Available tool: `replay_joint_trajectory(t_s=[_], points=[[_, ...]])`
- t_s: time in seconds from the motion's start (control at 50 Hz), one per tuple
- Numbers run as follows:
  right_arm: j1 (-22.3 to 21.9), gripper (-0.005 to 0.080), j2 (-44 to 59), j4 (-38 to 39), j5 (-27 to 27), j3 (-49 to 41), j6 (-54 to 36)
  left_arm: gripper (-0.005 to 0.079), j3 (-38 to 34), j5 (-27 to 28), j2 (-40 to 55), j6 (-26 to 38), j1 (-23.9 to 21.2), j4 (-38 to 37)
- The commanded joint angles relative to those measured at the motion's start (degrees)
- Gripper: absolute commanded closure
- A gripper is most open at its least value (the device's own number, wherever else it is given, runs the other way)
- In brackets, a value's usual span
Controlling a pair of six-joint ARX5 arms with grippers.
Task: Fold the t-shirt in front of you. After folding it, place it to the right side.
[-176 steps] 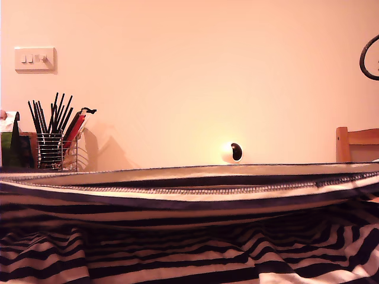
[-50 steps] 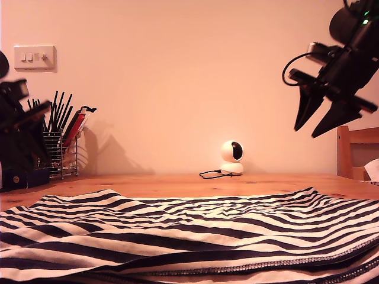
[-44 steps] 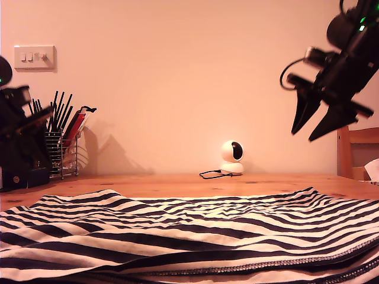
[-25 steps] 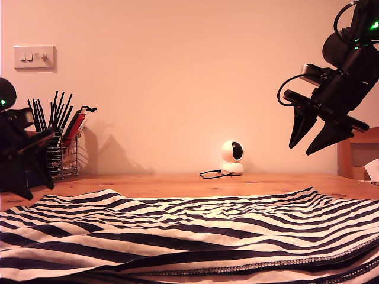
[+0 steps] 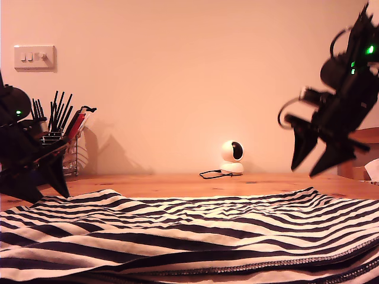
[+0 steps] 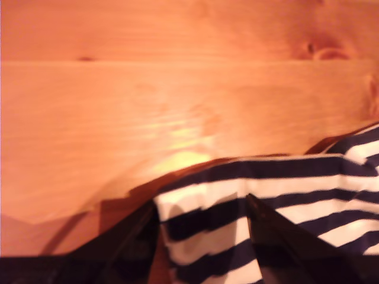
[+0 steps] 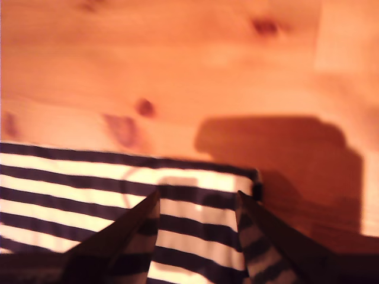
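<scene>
A light switch is seen on the wall at the exterior view's left. Below it, my first hand is held low over the desk, its fingers spread apart and pointing down at the near-left corner of the t-shirt; whether the tips touch the cloth cannot be told. Just behind this hand a wire holder filled with dark sticks is stood against the wall.

In the first wrist view the same hand is shown open with nothing gripped (only a striped corner of the t-shirt lies under and between the fingers), and bare wood of the desk is seen beyond.

The t-shirt is spread flat across the desk, filling the lower part of the exterior view from one side to the other, with its stitched hem nearest the camera.

Behind it, near the middle, a small white camera is set by the wall.

At the exterior view's right, my second hand is held well above the cloth, fingers apart and empty. In the second wrist view this hand is seen over another corner of the t-shirt, with its shadow cast on the desk.
</scene>
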Motion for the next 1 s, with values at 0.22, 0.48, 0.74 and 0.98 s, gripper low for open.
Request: replay_joint_trajectory(t_s=[0.22, 0.48, 0.74, 0.98], points=[[-1.36, 0.0376, 3.82, 1.62, 1.49, 0.09, -0.17, 0.0329, -0.2, 0.2, 2.27, 0.02, -0.92, 1.01], [-1.29, 0.036, 7.5, 1.49, 1.79, 0.09, -0.11, 0.0329, -0.2, 0.37, 2.27, 0.04, -0.96, 0.83], [-1.16, 0.0362, 8.02, -0.09, -0.5, 0.09, 0.48, 0.033, -0.2, 0.74, 2.27, 0.0, -0.96, 0.96], [0.63, 0.0364, 8.02, -0.04, -2.21, 0.09, 0.96, 0.0331, -0.2, 1.68, 2.27, -0.04, -1.49, 0.57]])
